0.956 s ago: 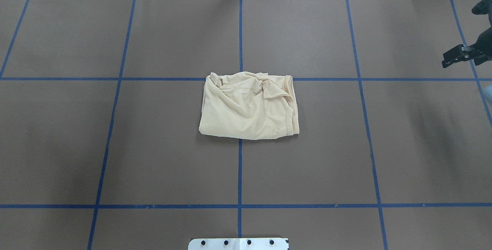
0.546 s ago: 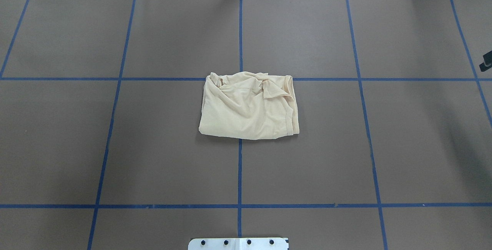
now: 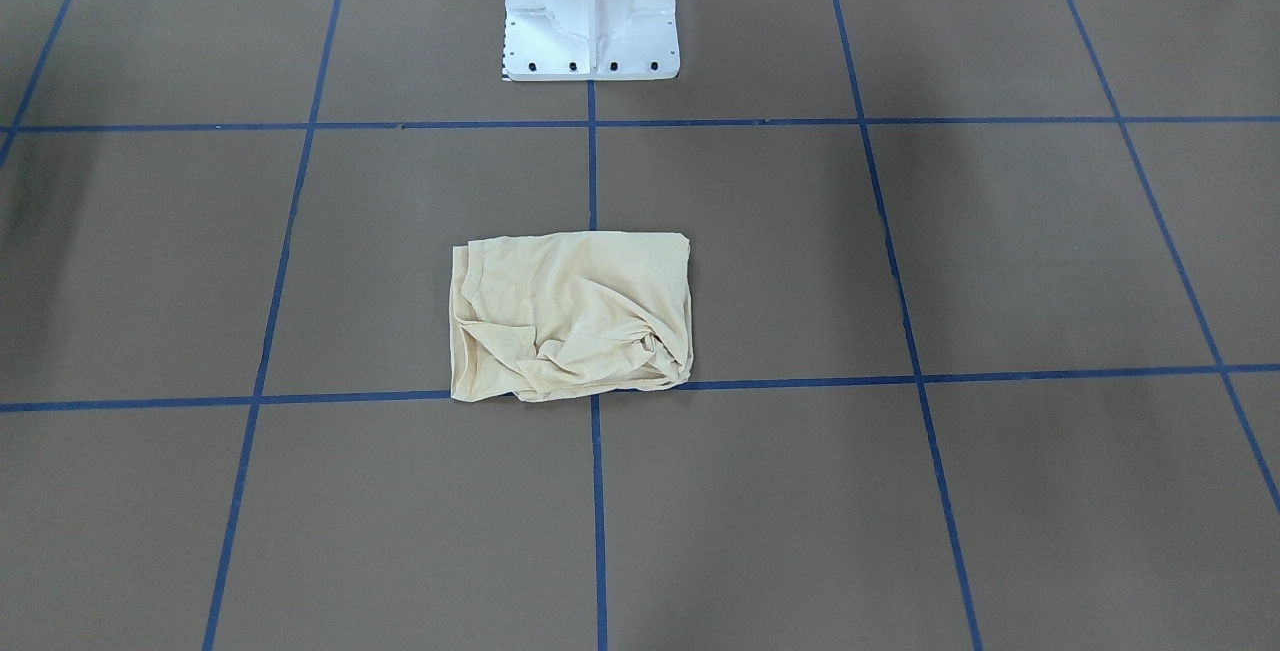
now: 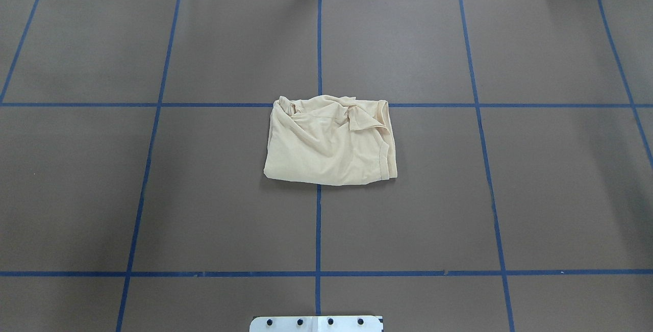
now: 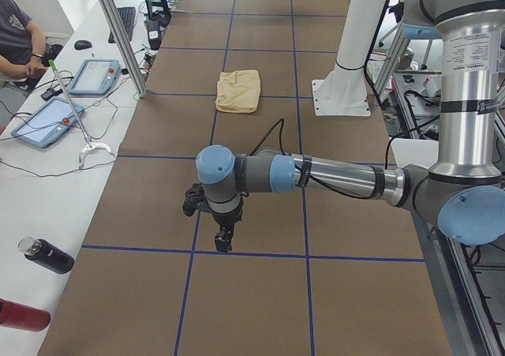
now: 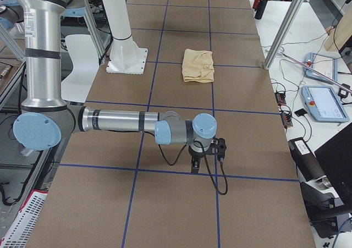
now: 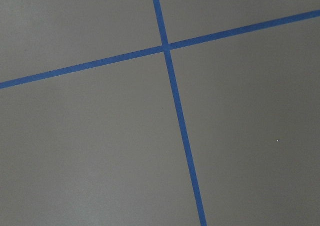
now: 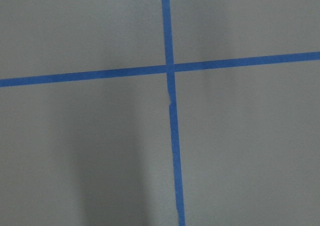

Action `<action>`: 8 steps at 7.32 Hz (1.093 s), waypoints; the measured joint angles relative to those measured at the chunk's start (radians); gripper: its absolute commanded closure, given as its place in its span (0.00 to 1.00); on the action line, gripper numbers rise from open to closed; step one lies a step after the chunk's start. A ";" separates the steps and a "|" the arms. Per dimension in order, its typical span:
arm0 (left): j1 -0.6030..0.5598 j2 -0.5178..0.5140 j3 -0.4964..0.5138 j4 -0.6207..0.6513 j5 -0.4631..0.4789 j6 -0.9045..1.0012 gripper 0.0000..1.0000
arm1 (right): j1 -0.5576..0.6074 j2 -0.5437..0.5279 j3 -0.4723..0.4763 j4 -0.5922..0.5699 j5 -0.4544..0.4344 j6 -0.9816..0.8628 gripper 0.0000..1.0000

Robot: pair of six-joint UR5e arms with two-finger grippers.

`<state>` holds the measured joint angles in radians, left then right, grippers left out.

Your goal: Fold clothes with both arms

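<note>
Left tool (image 5: 225,244) and right tool (image 6: 194,167), whose opening cannot be told, are held well apart from the folded T-shirt (image 4: 329,141), off opposite ends of its long axis; neither is judged nearer.

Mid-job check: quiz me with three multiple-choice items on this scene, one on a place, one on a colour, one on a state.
1. Where does the T-shirt lie?
A. At a far corner
B. Mid-table, over one of the tape lines
C. At the near edge

2. What colour are the tape lines on the table?
A. Red
B. White
C. Blue

3. What state is the T-shirt in?
A. Folded into a compact rectangle
B. Spread flat, sleeves out
C. Hanging in the air

Answers: 1 B, the overhead view shows it across the centre line. 2 C, every grid line is blue. 3 A, it lies as a rumpled rectangle, with the left gripper and right gripper far off over bare table.
</note>
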<state>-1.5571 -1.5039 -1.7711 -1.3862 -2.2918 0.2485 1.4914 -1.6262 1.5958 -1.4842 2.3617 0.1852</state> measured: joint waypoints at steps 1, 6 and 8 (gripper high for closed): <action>-0.001 -0.002 0.014 -0.007 0.000 0.003 0.00 | 0.010 -0.008 -0.004 0.002 -0.004 -0.030 0.00; -0.001 -0.012 0.062 -0.070 0.000 -0.003 0.00 | 0.067 -0.011 0.081 -0.070 -0.073 -0.056 0.00; -0.001 -0.015 0.061 -0.071 0.000 -0.006 0.00 | 0.069 -0.001 0.138 -0.180 -0.096 -0.056 0.00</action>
<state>-1.5577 -1.5185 -1.7097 -1.4572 -2.2922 0.2427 1.5607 -1.6273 1.7342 -1.6640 2.2660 0.1287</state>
